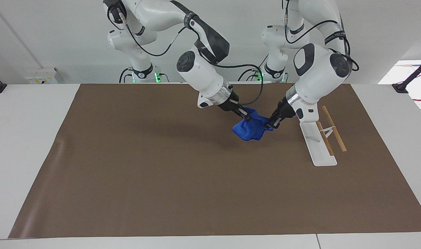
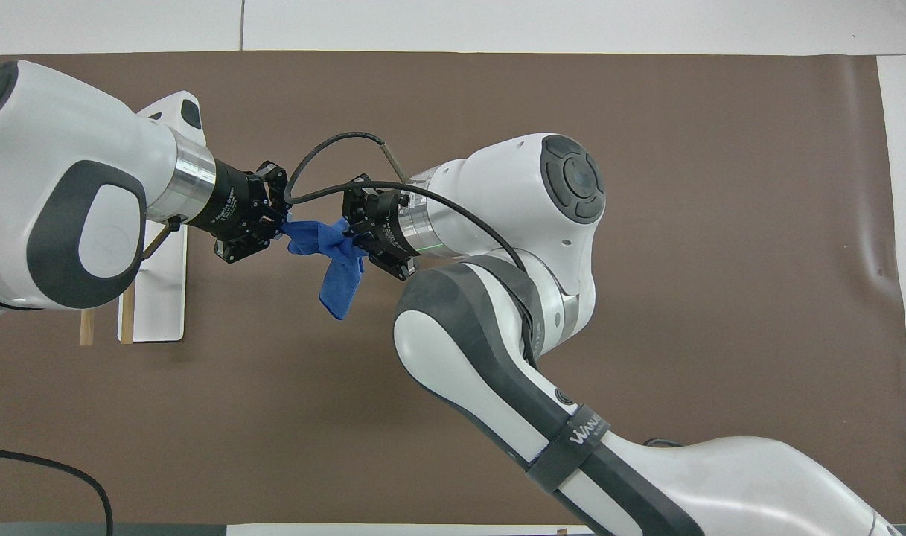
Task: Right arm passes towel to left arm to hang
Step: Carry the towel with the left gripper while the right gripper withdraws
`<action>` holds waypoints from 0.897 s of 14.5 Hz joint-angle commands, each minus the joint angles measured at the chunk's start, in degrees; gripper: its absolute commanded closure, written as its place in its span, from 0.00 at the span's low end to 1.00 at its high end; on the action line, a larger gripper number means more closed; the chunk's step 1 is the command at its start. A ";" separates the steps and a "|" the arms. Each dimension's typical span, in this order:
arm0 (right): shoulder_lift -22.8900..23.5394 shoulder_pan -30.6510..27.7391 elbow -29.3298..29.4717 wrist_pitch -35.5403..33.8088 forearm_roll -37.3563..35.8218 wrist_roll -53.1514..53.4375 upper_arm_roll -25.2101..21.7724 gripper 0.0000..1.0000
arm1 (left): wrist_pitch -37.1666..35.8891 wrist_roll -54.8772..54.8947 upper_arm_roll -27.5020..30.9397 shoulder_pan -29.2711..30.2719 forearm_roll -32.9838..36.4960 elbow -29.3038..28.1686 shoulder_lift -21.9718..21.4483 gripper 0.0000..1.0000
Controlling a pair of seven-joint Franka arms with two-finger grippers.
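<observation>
The overhead view shows lettering on a black strap round the right arm [image 2: 497, 372], beginning "WANA", the rest hidden; the facing view shows white print on both arms' straps, too small to read. The towel [image 1: 250, 129] hangs clear above the brown mat [image 1: 162, 180], held up between both grippers, over the mat's half toward the robots' edge. The towel is bright blue, soft, bunched, one fold drooping. The right gripper [image 1: 246, 117] is clamped on its upper part; the left gripper [image 1: 270, 124] has its fingertips pinched on the corner toward the rack. The white flat-based rack [image 1: 317, 145] with two thin wooden rods stands near the mat's edge at the left arm's end.
</observation>
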 commanded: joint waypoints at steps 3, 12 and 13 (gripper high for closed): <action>-1.60 -4.81 -2.66 -2.80 -9.14 -7.08 -0.26 0.00 | 1.08 1.19 0.52 -0.11 3.52 -0.07 -2.91 1.00; -3.00 -27.05 -1.88 -19.84 -34.86 -47.97 -0.08 0.00 | 9.00 3.21 0.08 -1.16 24.69 -2.60 -7.56 1.00; -4.05 -29.07 -1.26 -21.78 -34.95 -49.90 -0.08 0.00 | 10.13 3.39 -0.01 -1.69 28.73 -4.09 -8.44 1.00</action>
